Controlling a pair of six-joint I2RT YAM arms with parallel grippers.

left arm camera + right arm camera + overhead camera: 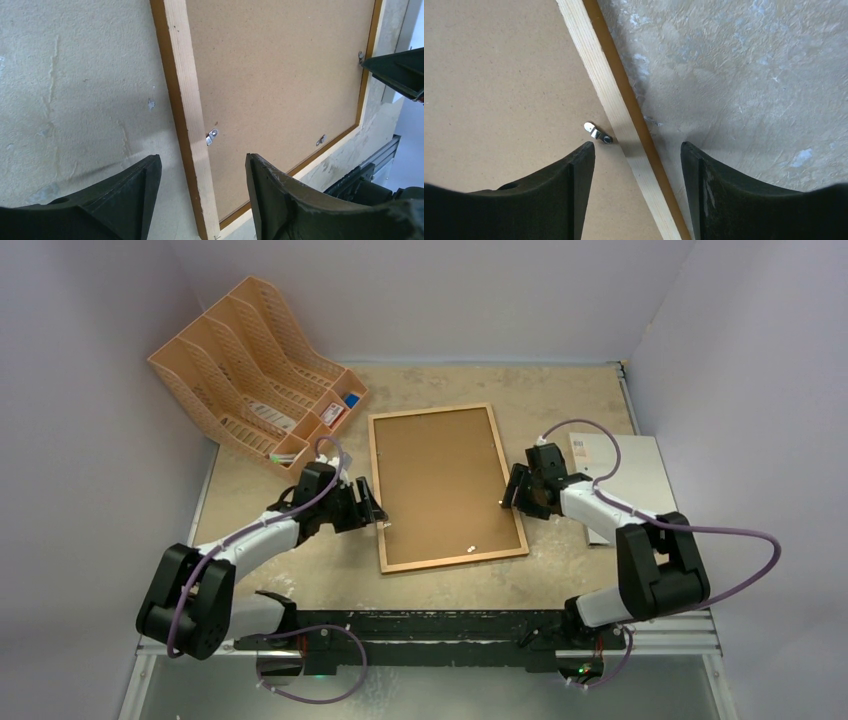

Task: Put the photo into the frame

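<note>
The frame (430,412) lies face down in the middle of the table, its brown backing panel (440,485) facing up. The photo is out of view. My left gripper (377,512) is open astride the frame's left rail (185,75), one finger over the table and one over the backing (280,75), near a metal tab (212,136). My right gripper (508,495) is open astride the right rail (589,50), beside another tab (597,132). In both wrist views the left gripper (202,157) and the right gripper (636,145) hold nothing.
An orange-tan file rack (255,365) stands at the back left, close to the left arm. A pale grey-white sheet (640,465) with a small sticker lies at the table's right edge, under the right arm. Walls close in on three sides.
</note>
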